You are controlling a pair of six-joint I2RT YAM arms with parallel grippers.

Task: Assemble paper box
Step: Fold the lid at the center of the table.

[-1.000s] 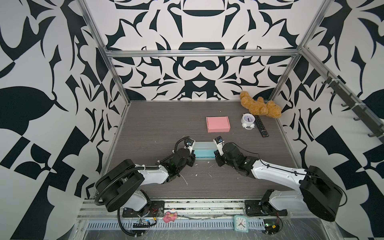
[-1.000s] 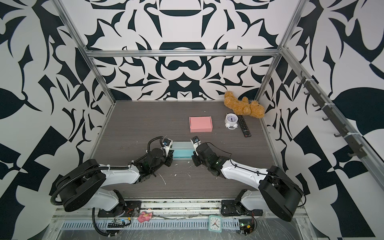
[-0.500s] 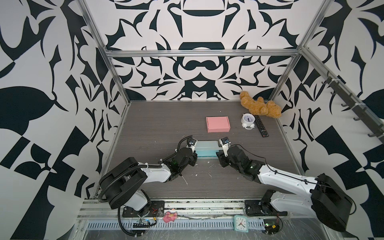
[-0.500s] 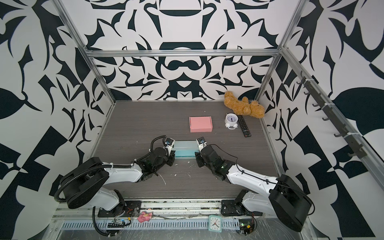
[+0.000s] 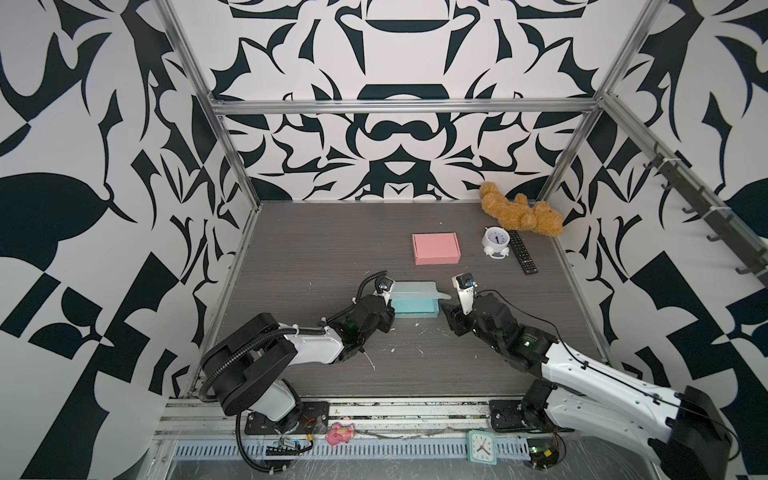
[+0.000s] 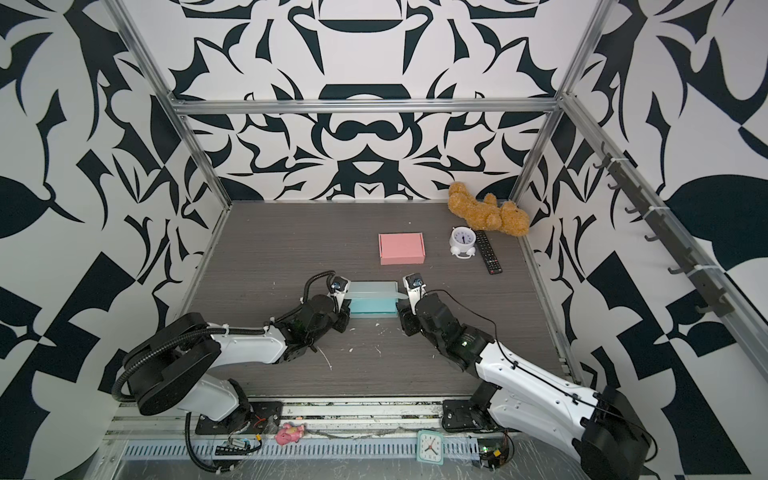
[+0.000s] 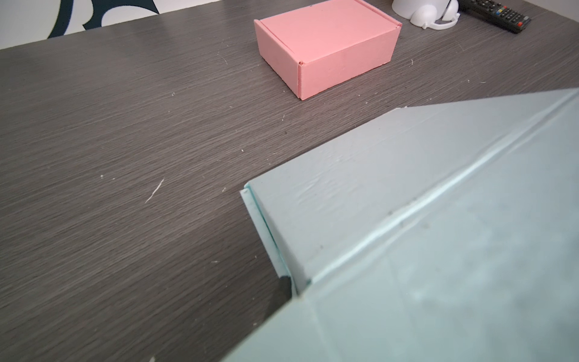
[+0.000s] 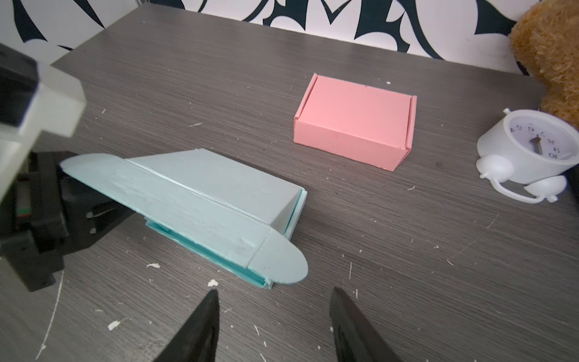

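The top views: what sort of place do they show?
Probably a robot test cell, not a home: two robot arms bolted at the front edge of the table, patterned walls on a metal frame around it, and props such as a teddy bear.

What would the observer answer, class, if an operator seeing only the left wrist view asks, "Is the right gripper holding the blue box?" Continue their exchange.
Observer: No, the right gripper is open near the end of the blue box, gripping nothing.
Operator: Anything sticking out there?
Observer: A rounded flap on the raised lid.
Operator: What's beyond the remote?
Observer: A teddy bear by the back wall.
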